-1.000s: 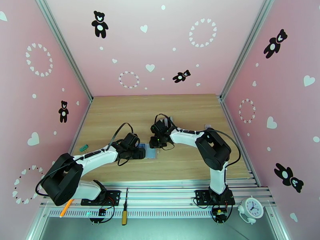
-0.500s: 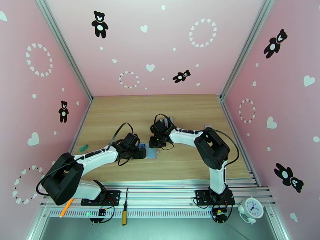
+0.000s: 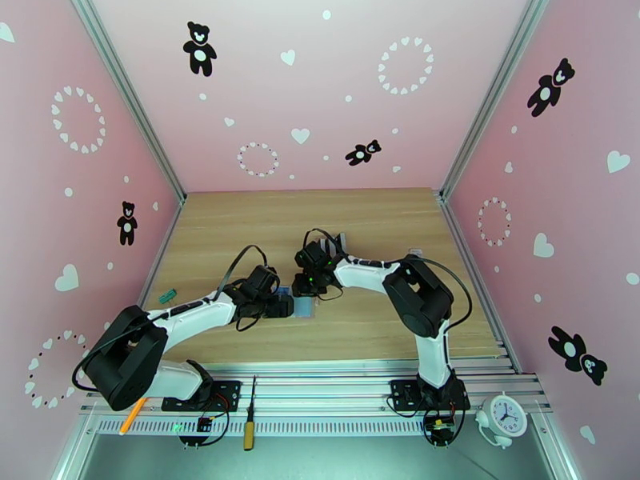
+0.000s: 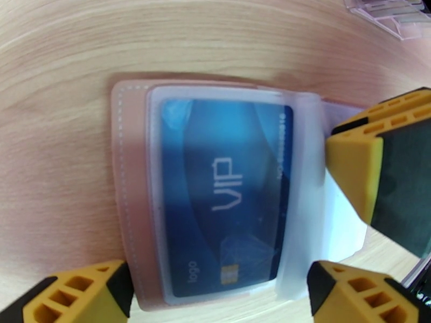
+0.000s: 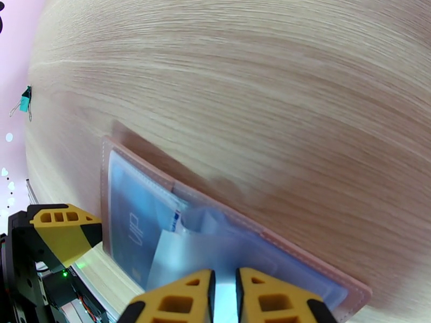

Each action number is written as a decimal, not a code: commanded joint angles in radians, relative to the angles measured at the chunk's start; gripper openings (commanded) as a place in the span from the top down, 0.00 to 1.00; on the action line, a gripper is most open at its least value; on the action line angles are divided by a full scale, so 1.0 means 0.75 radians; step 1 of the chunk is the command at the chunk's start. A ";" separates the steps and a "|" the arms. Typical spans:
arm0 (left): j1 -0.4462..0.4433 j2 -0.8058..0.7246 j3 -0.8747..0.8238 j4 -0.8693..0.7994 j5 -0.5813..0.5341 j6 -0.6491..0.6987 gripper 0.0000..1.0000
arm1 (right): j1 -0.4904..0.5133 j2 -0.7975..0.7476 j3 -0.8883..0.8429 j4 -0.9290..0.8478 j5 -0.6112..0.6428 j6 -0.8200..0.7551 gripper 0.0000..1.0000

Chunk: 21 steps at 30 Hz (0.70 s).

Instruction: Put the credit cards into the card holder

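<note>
The tan-pink card holder (image 4: 129,173) lies open on the wooden table, seen from above as a small patch (image 3: 305,307) between the two grippers. A blue VIP card (image 4: 226,195) sits inside its left clear sleeve, and shows too in the right wrist view (image 5: 132,227). My left gripper (image 4: 215,294) is open, its yellow fingers straddling the holder's near edge. My right gripper (image 5: 225,289) is pinched shut on a loose clear sleeve of the holder's right half and lifts it slightly. One right finger (image 4: 372,168) shows in the left wrist view. Dark cards with white patches are visible.
A clear rack (image 4: 388,12) stands just beyond the holder. A green clip (image 3: 166,296) lies near the left wall. A screwdriver (image 3: 250,418), an orange pen (image 3: 132,415) and a small clock (image 3: 504,416) rest on the metal rail by the arm bases.
The right gripper has shifted slightly left over the holder. The left arm has stayed in place.
</note>
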 commanded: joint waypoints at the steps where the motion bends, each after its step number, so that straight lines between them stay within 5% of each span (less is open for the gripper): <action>1: 0.000 0.019 -0.044 0.109 0.149 0.009 0.08 | 0.011 0.050 0.031 -0.009 -0.021 0.024 0.82; 21: -0.001 0.111 -0.040 0.066 0.089 0.015 0.08 | 0.003 0.002 0.051 0.058 -0.073 0.078 0.82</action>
